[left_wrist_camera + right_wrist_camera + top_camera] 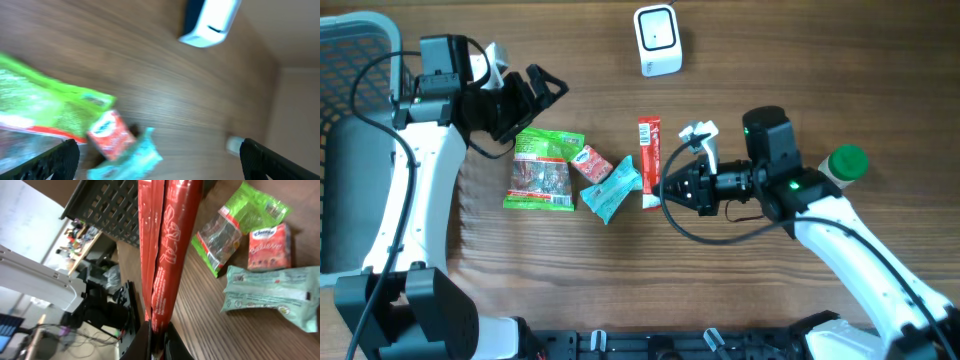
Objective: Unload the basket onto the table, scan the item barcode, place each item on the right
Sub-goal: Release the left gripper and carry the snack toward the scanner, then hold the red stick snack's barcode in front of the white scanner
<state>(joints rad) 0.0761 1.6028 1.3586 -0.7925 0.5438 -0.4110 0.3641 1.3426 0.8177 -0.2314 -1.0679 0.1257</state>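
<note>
Right claw (668, 187): clamped tight on one end of the stick (649, 160).
Just past the stick: teal pack (611, 190), red pack (591, 162), then green bag (542, 170).
Left claw (535, 100): jaws wide, holding nothing, at the bag's far edge.
Scanner (657, 40): well apart from both claws.
Overhead and left wrist: bottle (847, 163) behind the right claw.
Right wrist: basket (107, 210) mesh beyond the stick (170, 255).
Left wrist: blurred.

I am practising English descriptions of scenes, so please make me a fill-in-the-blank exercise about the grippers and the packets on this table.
1. The right gripper is shut on the ___ stick packet.
2. The left gripper has its jaws ___.
3. The small red packet lies between the teal wrapper and the ___ bag.

Missing words: red; open; green.
</note>
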